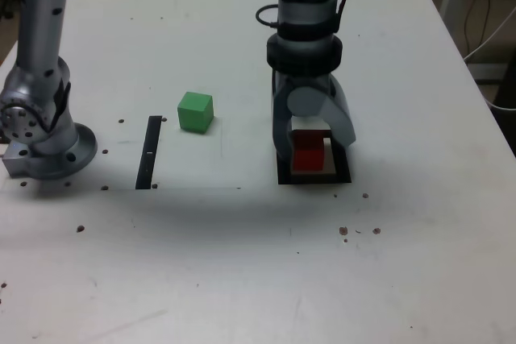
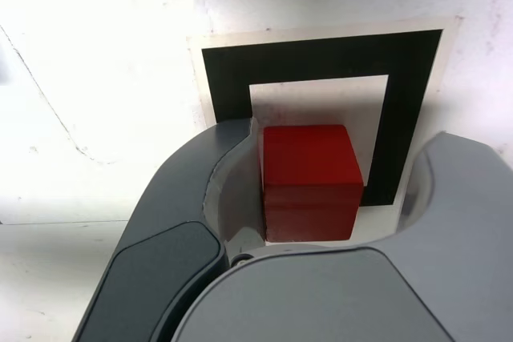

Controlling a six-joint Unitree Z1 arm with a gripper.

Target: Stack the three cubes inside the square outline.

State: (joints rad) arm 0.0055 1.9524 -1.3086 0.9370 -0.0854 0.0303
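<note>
We see the red cube [image 1: 307, 154] sitting inside the square outline [image 1: 342, 175], on its pale centre, directly under the gripper [image 1: 313, 141]. In the wrist view the red cube [image 2: 310, 181] lies between the two jaws over the outline [image 2: 413, 102]. It sits close to one jaw, perhaps touching it, while a clear gap separates it from the other. The gripper [image 2: 321, 190] is therefore parted, wider than the cube, and it is not clamping anything; the cube rests on the paper by itself.

The green cube [image 1: 195, 111] stands on the table [image 1: 242, 263] well apart from the gripper, toward the exterior view's left. Between it and the arm's base [image 1: 44, 138] lies a narrow black strip [image 1: 149, 152]. We cannot find a yellow cube in either view; whether one is hidden beneath the red cube we cannot tell, though the red block in the wrist view shows a faint seam across its front face.

The table is white, marked with small dark specks and scuffs. At the exterior view's right edge, beyond the table, white cables [image 1: 484, 38] hang over a grey floor.
</note>
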